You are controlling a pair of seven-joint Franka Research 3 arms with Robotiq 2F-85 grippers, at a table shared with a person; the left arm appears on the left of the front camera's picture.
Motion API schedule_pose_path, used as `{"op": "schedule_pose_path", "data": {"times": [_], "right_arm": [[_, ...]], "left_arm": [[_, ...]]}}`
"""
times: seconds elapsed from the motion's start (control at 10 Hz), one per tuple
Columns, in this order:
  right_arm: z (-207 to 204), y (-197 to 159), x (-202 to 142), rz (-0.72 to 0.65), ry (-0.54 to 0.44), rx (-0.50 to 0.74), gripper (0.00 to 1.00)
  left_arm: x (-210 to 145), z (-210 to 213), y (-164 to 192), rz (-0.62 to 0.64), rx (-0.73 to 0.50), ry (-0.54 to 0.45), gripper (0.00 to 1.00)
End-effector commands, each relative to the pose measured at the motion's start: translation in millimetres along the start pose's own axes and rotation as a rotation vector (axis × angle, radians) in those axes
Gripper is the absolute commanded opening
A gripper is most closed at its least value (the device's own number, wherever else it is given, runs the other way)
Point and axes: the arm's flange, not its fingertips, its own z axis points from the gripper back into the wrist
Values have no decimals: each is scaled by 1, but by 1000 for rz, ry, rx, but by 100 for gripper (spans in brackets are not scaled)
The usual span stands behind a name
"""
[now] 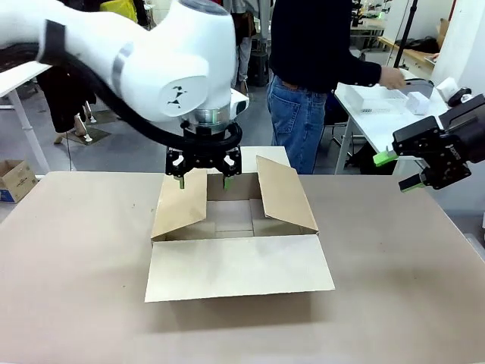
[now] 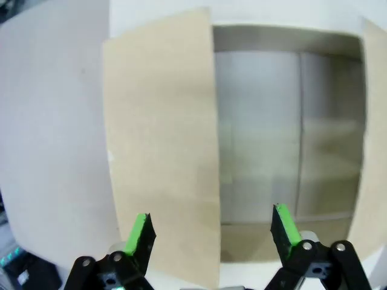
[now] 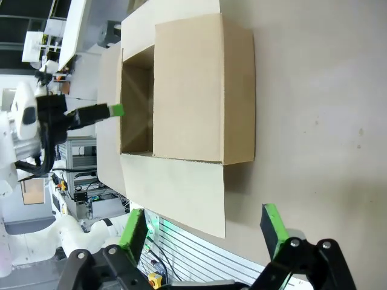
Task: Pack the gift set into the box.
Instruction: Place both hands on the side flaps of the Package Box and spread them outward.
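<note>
Box (image 1: 235,265) flaps look like the step in hand. The left jaws hang wide open and hold nothing. They point straight down over the far left corner of the carton and straddle the free edge of the left flap (image 1: 180,206). In the left wrist view one green pad (image 2: 140,229) sits outside that flap and the other is over the open, bare interior. I cannot tell whether either pad touches the cardboard.

The left flap stands half raised, and the right flap (image 1: 286,193) leans inward at a similar tilt. The near flap (image 1: 239,267) sticks out above the desk (image 1: 394,303), pointing at the near edge. The carton sits around the middle of the desk, a little toward the far edge.

The right jaws are also open and empty. They hover beyond the right edge of the desk, well apart from the carton.

At the far side a person (image 1: 311,45) reaches toward a white side table (image 1: 364,121) holding pale items. I cannot tell whether these are the gift set.

To do this step well, I would close on the flap close to its free edge and swing it outward about its crease. The move should be slow, because an empty carton will probably slide or tip if pulled sideways. The inner finger should stay clear of the far wall, and the opening should be left fully unobstructed.
</note>
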Motion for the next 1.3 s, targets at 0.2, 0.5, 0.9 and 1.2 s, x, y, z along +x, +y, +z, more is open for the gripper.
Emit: {"op": "schedule_pose_path", "data": {"times": [0.2, 0.5, 0.9, 1.2], "right_arm": [[0, 1, -2, -15, 5, -10, 100], [0, 1, -2, -15, 5, -10, 100], [0, 1, -2, -15, 5, -10, 100], [0, 1, -2, -15, 5, -10, 100]], "left_arm": [[28, -22, -24, 104, 169, -34, 100], [29, -34, -23, 124, 228, -20, 100], [29, -36, -7, 106, 355, -24, 100], [17, -18, 19, 142, 312, -82, 100]]}}
